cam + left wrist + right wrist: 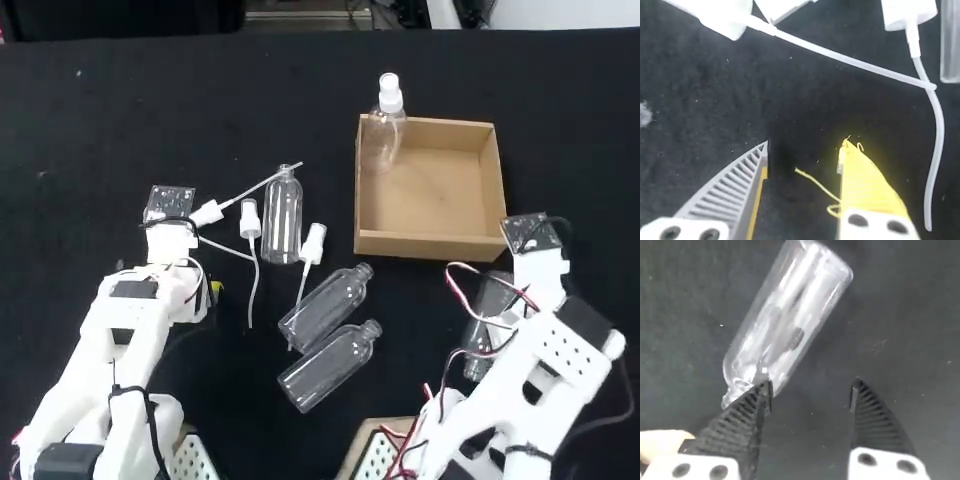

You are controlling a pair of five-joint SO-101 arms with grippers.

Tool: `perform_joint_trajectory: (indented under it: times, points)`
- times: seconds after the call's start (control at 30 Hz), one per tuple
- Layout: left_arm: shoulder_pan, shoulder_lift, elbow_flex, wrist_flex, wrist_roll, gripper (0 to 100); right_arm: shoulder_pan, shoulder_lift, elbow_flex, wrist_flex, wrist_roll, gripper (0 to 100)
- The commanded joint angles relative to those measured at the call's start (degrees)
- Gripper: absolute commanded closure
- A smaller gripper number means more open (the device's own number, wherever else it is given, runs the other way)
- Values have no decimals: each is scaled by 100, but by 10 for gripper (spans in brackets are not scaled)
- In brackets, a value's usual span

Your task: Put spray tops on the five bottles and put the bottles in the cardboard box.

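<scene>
Bottles number five in the high view. One capped bottle (384, 125), with a white spray top on it, stands at the 11 o'clock corner of the cardboard box (430, 243). Four have no tops and lie on the black tabletop (100, 120). An uncapped bottle (282, 218) is at 9 o'clock from the box. A lying bottle (325, 303) and a second lying bottle (328, 365) are at 7 o'clock. The fifth bottle (488, 320) is at 5 o'clock, partly hidden by the right arm (545, 350). I count three loose spray tops clearly: first top (210, 212), second top (249, 220) and third top (313, 240).

From the left wrist, the left jaws stand about half open and hold nothing, with bare tabletop between them. A thin tube (850, 57) crosses ahead of the tips without touching them.

From the right wrist, the right jaws are also about half open and empty. The fifth bottle (785, 325) lies aslant ahead of them, its neck end just beside one jaw's tip and outside the gap.
</scene>
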Motion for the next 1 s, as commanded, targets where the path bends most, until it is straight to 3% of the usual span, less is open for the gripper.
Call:
perform_joint_trajectory:
  times: [0.0, 0.2, 0.33, 0.5, 0.73, 0.97]
  points:
    - [22, -18, -57, -62, 44, 780, -88, -338, -312, 70, 246, 781]
    - [22, -18, -13, -70, 44, 780, 835, -479, -365, -378, 1618, 783]
    - [22, -18, -4, -88, 44, 780, 1697, -470, -321, -914, 2171, 783]
    - [22, -18, -4, -88, 44, 780, 2224, -470, 136, -1503, 3007, 783]
    - [22, -18, -4, -79, 44, 780, 2497, -462, 1235, -3015, 3402, 783]
    - [31, -18, -4, -88, 44, 780, 2189, -462, 1358, -2066, 3385, 783]
